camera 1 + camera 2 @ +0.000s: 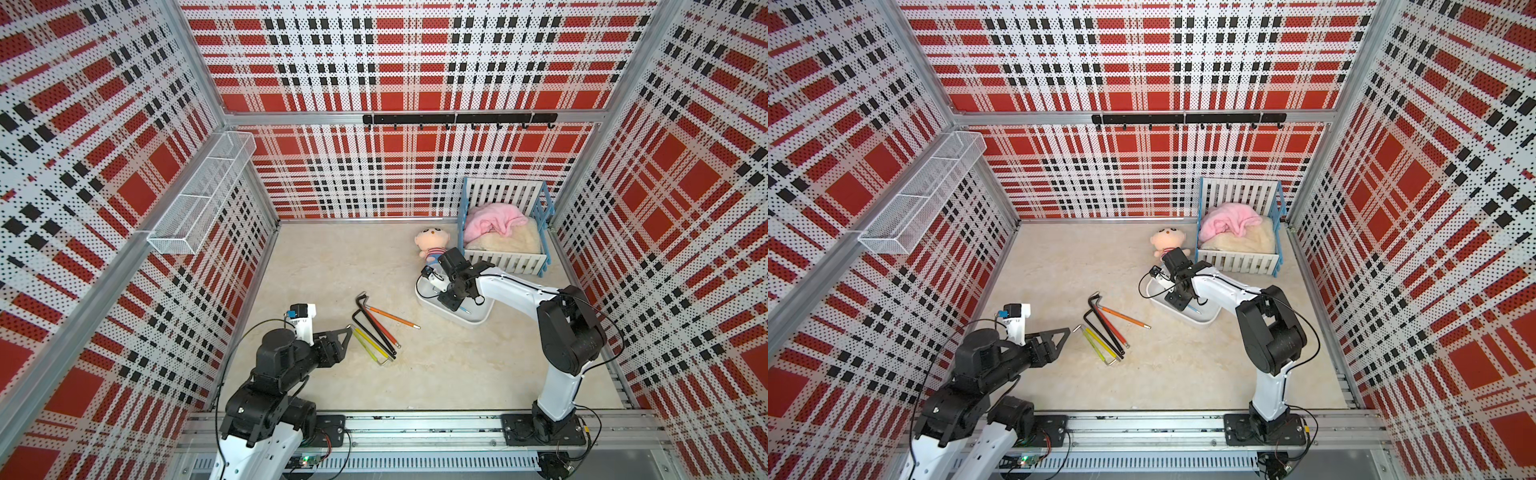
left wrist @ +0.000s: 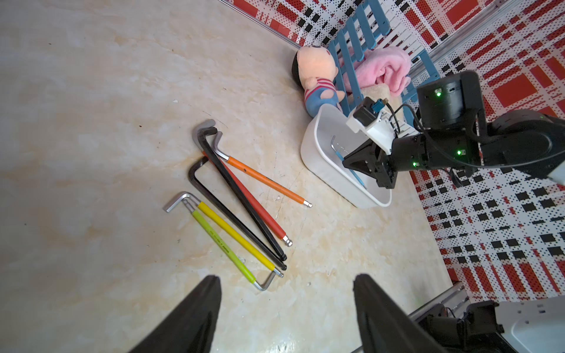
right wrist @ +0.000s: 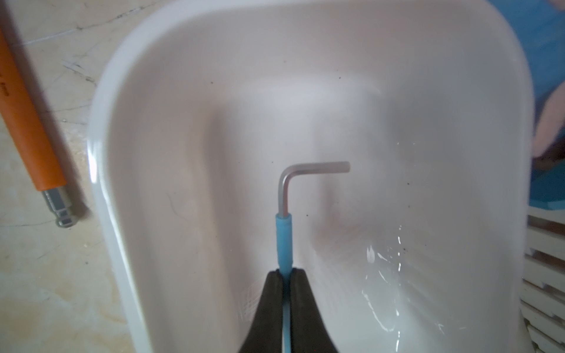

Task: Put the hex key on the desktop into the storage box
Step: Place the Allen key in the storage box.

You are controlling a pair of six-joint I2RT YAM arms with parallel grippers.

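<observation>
The cream marbled desk (image 2: 91, 122) carries a loose fan of six hex keys just ahead of the left gripper (image 2: 287, 278), between it and the right gripper (image 3: 284, 272). The lime green key (image 2: 223, 246) and yellow key (image 2: 235, 237) lie side by side nearest the left gripper. Next come two black keys (image 2: 243, 195) (image 2: 235, 221), a red key (image 2: 266, 215) and an orange key (image 2: 266, 179), which cross near their bent ends. The white storage box (image 2: 321, 165) sits directly under the right gripper. Just beyond that gripper lies a plush doll (image 2: 318, 85), beside a blue-framed toy crib (image 1: 505, 259).
</observation>
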